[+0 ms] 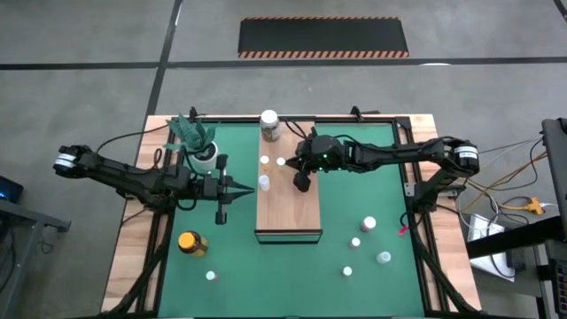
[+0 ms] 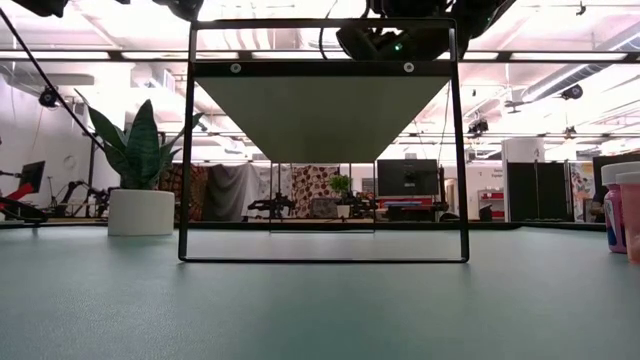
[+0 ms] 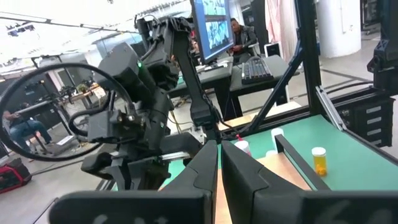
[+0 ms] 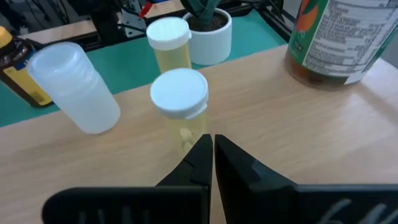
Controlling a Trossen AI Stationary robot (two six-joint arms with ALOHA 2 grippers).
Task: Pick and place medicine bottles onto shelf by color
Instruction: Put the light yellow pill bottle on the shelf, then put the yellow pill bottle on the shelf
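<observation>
Where the smooth wooden shelf (image 1: 288,208) lies mid-worktop, three white-capped bottles (image 4: 180,102) and a big labelled jar (image 1: 269,126) stand at its far end. Right hand (image 1: 302,182) hovers there, closed and empty; left hand (image 1: 251,188) waits alongside, shut.

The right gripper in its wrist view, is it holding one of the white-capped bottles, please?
No. The right gripper is shut and empty above the shelf, just short of a white-capped bottle standing there.
</observation>
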